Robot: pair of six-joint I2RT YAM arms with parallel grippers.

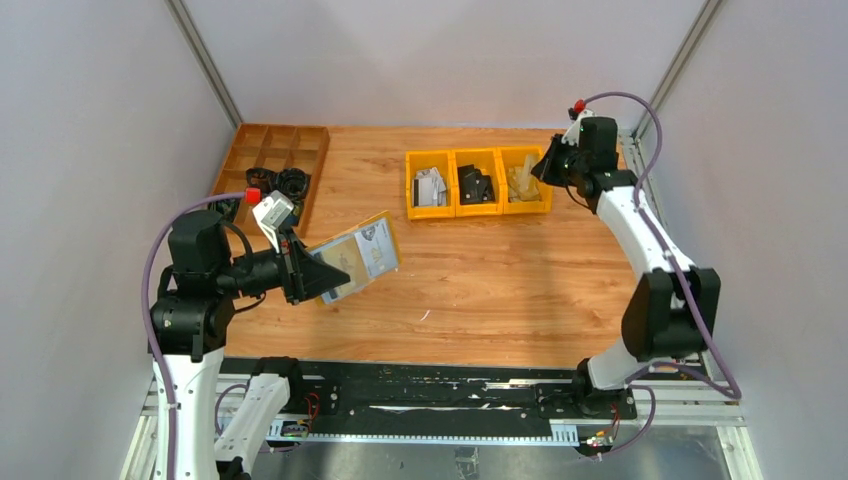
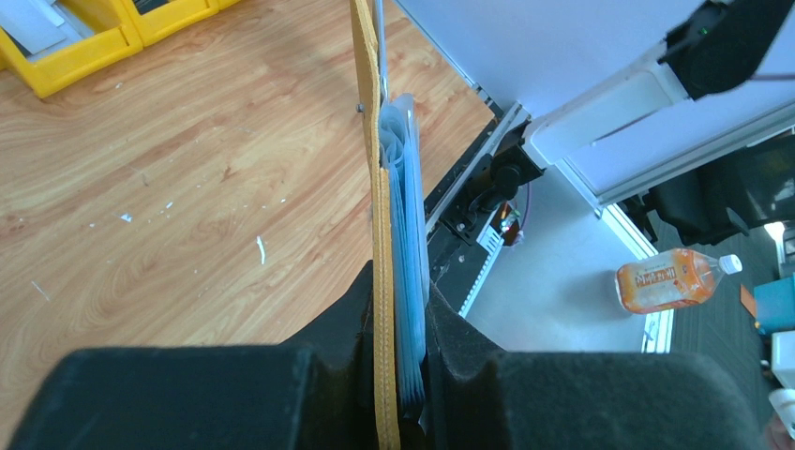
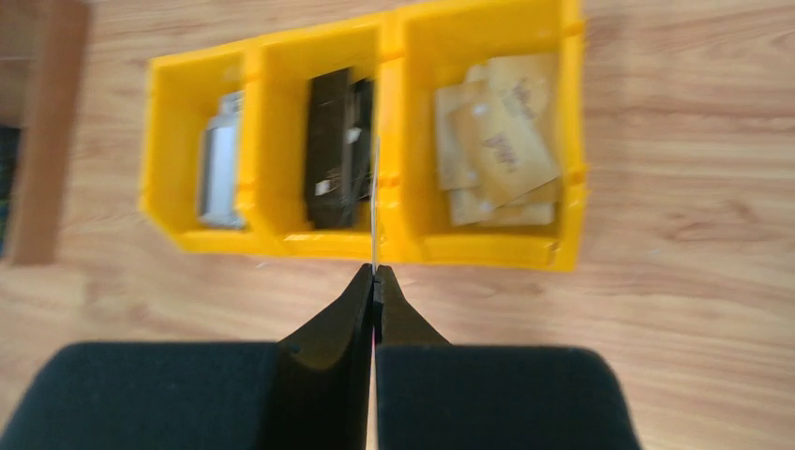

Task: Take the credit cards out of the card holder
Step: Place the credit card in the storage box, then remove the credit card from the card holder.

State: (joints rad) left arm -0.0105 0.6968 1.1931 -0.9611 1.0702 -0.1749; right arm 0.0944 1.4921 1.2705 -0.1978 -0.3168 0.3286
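Note:
My left gripper (image 1: 328,274) is shut on the card holder (image 1: 358,257), a mustard-yellow wallet held open above the table's left side, its grey-blue sleeved inside facing up. In the left wrist view the card holder (image 2: 380,187) stands edge-on between the fingers of the gripper (image 2: 398,295), yellow cover on the left and blue sleeves on the right. My right gripper (image 1: 545,166) hovers by the yellow bins. In the right wrist view this gripper (image 3: 375,274) is shut on a thin credit card (image 3: 376,197) seen edge-on, above the wall between the middle and right bins.
Three joined yellow bins stand at the back: the left bin (image 1: 413,185) holds whitish cards, the middle bin (image 1: 477,157) black pieces, the right bin (image 1: 545,190) tan pieces. A brown compartment tray (image 1: 270,140) with black parts sits at the back left.

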